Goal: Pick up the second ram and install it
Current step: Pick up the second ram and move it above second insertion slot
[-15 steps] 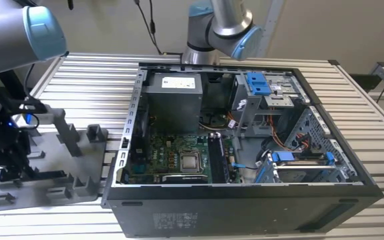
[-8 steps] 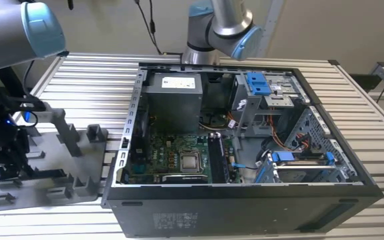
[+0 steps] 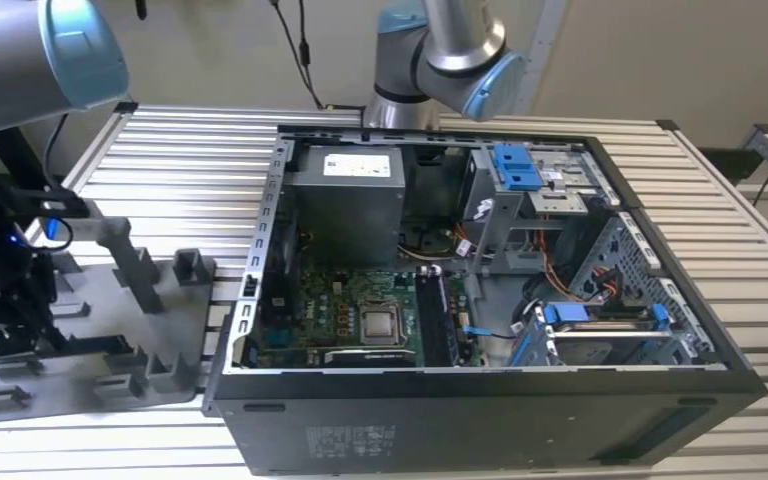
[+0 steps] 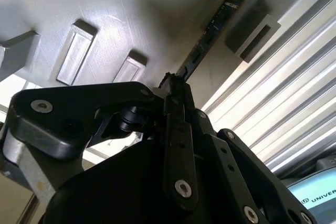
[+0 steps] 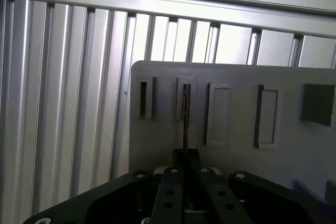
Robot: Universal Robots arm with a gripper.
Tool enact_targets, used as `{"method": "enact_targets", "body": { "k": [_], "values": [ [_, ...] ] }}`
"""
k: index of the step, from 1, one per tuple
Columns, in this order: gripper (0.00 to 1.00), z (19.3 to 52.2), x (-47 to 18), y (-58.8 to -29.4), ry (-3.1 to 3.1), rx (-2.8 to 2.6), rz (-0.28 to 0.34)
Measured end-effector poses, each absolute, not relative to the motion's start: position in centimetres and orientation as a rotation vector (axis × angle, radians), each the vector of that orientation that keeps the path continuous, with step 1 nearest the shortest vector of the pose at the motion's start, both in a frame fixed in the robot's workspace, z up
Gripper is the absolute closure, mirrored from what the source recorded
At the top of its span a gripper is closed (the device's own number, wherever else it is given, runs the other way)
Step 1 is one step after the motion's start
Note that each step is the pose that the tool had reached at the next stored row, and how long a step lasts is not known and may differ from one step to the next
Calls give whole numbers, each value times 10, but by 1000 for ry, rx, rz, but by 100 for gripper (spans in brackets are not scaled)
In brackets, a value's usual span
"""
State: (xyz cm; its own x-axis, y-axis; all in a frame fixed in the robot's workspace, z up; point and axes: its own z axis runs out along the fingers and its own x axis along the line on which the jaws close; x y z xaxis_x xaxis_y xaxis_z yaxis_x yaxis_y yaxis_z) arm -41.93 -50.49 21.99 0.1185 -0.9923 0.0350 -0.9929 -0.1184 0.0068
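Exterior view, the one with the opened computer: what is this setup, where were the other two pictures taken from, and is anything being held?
A robot arm works at a slatted metal table. The exterior view is from a camera off the arm: an open computer case, and on that view's left a grey plate with posts. Both wrist views are from cameras on the arm, looking past its jaws. The jaws are closed on a thin memory stick with its end in a slot on the plate.
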Motion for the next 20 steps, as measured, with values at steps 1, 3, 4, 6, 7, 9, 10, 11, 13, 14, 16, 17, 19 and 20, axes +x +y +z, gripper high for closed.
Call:
{"method": "enact_targets", "body": {
  "k": [1,3,4,6,7,9,10,11,13,14,16,17,19,20],
  "values": [
    [86,220,-419,-505,-2067,2328,34],
    [86,221,-419,-505,-2071,2325,33],
    [86,221,-419,-505,-2075,2322,33],
    [86,222,-419,-505,-2081,2317,31],
    [86,223,-419,-505,-2085,2314,30],
    [86,225,-419,-505,-2089,2312,29],
    [86,226,-419,-505,-2090,2312,29],
    [86,227,-419,-505,-2090,2312,28],
    [86,229,-419,-505,-2091,2311,28],
    [86,230,-419,-505,-2091,2311,28],
    [86,232,-419,-505,-2092,2311,28],
    [86,233,-419,-505,-2093,2310,28],
    [86,235,-419,-505,-2094,2309,28],
    [86,236,-419,-505,-2094,2309,27]
  ]
}}
